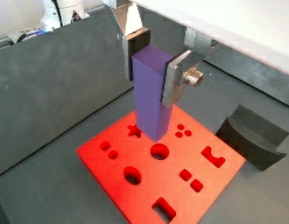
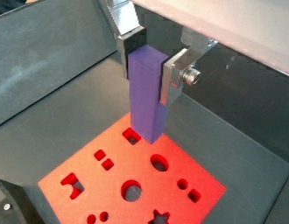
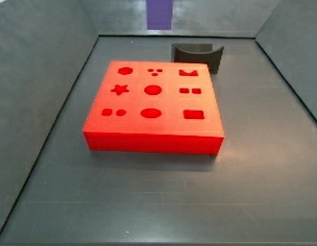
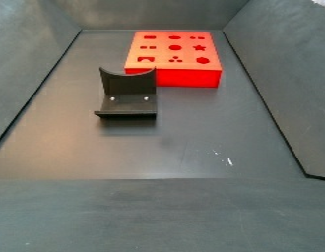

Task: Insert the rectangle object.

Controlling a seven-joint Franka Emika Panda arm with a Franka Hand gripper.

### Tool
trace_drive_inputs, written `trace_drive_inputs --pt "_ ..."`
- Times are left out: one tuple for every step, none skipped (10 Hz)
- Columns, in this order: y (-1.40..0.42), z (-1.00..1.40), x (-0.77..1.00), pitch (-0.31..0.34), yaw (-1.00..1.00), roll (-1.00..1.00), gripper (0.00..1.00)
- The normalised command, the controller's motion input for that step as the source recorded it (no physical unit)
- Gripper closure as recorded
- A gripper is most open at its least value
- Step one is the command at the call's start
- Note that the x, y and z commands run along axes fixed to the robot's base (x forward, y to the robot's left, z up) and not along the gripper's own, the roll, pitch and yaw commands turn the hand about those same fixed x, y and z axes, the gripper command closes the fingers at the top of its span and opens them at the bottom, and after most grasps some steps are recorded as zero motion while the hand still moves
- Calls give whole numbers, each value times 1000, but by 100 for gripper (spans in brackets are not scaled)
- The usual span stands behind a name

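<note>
The pincer [image 1: 155, 63] is clamped on the bar [image 1: 153, 94]. In both wrist views the silver fingers [image 2: 179, 77] press its upper part from two sides, and the purple length hangs straight down from them. So the bar lies directly below the pincer, long axis upright, lower end free and pointing at the block [image 1: 162, 168].

That end is not touching anything. In both wrist views it hangs well clear of the red top face, among the shaped holes. In a wrist view it covers the area near a star-shaped hole [image 1: 134, 132] and a round hole [image 1: 160, 151]; in another, the tip [image 2: 144, 134] sits over the block's edge region. Which hole lies truly beneath it I cannot tell from these angles.

Farther off, a side view shows only the bar's lower end [image 3: 158, 13] at the top edge of the frame, high above the far side of the block [image 3: 154, 106]. The rectangular hole [image 3: 193, 114] sits near the block's near right corner there. My judgement is that the move ahead turns on carrying the upright bar sideways over that slot, squaring its cross-section to it, then descending.

The holder [image 3: 196, 54] stands on the bench [image 4: 178, 148], apart from the block.
</note>
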Motion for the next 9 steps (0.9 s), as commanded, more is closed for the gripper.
trace_drive_inputs --pt "9 -143 251 0 -234 -124 100" --pt "69 -151 663 0 -494 -367 100" --pt "54 -417 714 -23 -446 -310 100" --pt "0 -663 900 0 -291 -177 100" --pt "-37 -686 1000 67 0 -156 100" --pt "-120 -671 937 130 123 -137 100" --pt "-214 -777 809 163 260 -13 100" --pt "-226 -423 691 191 220 250 100" --pt "-277 -394 657 187 166 300 100"
